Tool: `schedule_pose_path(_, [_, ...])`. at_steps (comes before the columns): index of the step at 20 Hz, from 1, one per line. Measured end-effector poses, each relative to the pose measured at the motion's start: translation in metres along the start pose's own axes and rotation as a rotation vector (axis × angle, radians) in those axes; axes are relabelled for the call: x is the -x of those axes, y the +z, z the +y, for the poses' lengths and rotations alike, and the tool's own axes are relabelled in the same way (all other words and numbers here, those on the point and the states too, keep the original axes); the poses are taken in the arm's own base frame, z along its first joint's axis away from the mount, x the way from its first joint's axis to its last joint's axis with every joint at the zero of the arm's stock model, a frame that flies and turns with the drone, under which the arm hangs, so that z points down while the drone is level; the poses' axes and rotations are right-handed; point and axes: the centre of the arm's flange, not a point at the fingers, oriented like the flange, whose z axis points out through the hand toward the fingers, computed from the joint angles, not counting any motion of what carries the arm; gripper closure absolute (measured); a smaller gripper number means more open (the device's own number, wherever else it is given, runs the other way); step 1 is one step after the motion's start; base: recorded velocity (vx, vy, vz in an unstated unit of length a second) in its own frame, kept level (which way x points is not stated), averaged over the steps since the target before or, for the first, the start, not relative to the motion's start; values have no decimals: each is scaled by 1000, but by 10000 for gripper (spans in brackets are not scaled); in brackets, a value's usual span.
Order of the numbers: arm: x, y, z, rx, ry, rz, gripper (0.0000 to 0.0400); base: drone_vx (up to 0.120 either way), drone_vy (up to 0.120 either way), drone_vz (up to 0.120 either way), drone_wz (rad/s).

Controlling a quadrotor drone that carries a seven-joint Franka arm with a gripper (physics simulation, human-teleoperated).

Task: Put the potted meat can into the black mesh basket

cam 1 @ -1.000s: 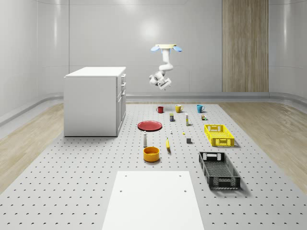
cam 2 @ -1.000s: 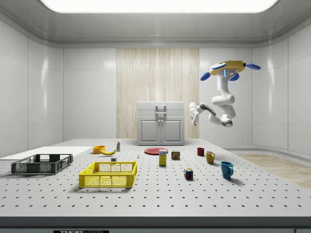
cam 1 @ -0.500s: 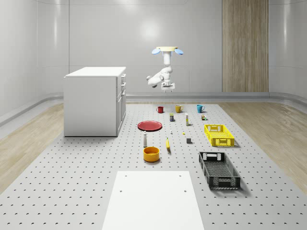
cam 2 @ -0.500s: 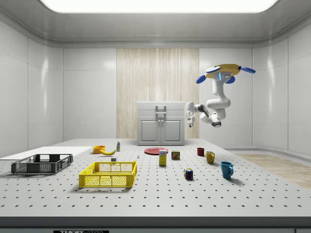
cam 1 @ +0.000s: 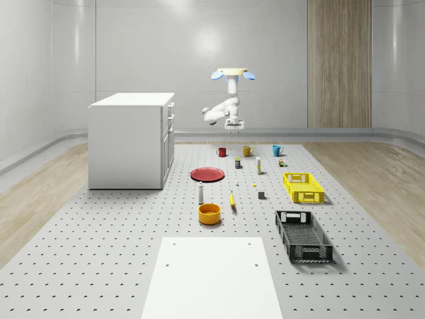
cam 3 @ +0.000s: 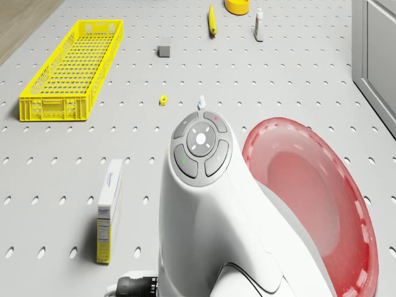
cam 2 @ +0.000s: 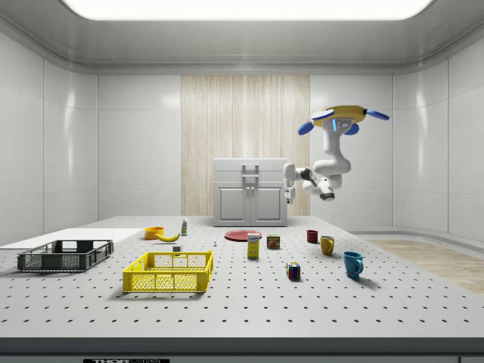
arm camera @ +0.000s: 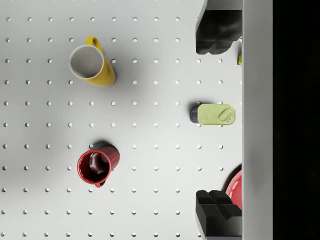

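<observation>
The potted meat can, blue-sided with a green lid, stands on the pegboard table near the far mugs, also seen as the can and the can. The drone hovers high above that part of the table. Its arm hangs bent, and the gripper points straight down well above the can. In the wrist view the gripper is open, with the can far below between the two black fingers. The black mesh basket sits at the near right of the whole-scene view, far from the can; it is empty.
A red mug and a yellow mug stand close to the can. A red plate, a tall box and a yellow basket lie nearby. A white cabinet stands at the whole-scene view's left.
The arm has swung so the gripper now points down instead of sideways. The drone has sunk a little and shifted toward the side view's left.
</observation>
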Motion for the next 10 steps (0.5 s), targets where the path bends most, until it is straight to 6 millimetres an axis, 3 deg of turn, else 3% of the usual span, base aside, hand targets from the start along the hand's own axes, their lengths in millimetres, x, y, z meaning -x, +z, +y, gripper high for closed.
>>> schedule_pose_path(10, [1, 0, -1, 7, 0, 8, 0, 120, 0, -120, 0])
